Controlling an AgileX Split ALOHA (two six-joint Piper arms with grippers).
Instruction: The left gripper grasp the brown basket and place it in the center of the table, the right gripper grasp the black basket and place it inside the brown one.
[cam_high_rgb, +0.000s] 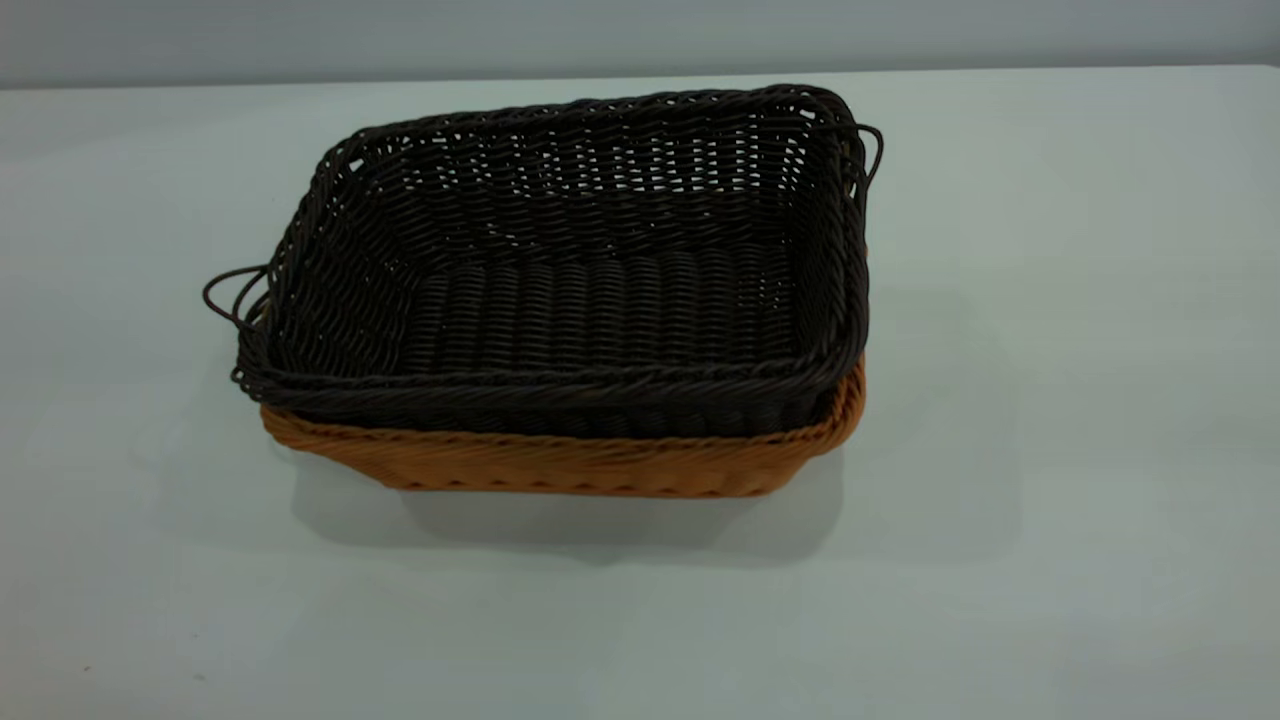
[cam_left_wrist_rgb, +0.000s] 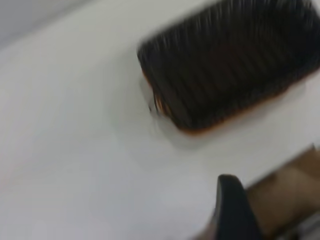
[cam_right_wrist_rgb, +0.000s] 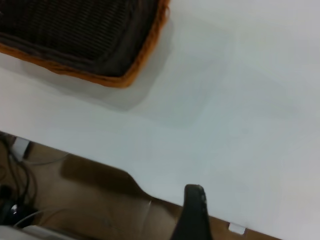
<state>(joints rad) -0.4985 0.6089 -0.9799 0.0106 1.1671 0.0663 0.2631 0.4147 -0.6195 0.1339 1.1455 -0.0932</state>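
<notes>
The black basket (cam_high_rgb: 590, 270) sits nested inside the brown basket (cam_high_rgb: 560, 465) at the middle of the table (cam_high_rgb: 1050, 400). Only the brown basket's front wall and right corner show under the black rim. Neither gripper shows in the exterior view. In the left wrist view the left gripper (cam_left_wrist_rgb: 231, 200) is raised, well apart from the nested baskets (cam_left_wrist_rgb: 225, 65), over the table's edge. In the right wrist view the right gripper (cam_right_wrist_rgb: 194, 205) is also away from the baskets (cam_right_wrist_rgb: 85, 35), at the table's edge. Neither holds anything that I can see.
Thin loop handles stick out at the black basket's left (cam_high_rgb: 228, 290) and far right (cam_high_rgb: 872, 150). The table's edge and brown floor show in both wrist views (cam_right_wrist_rgb: 100, 200). Cables lie on the floor (cam_right_wrist_rgb: 12, 200).
</notes>
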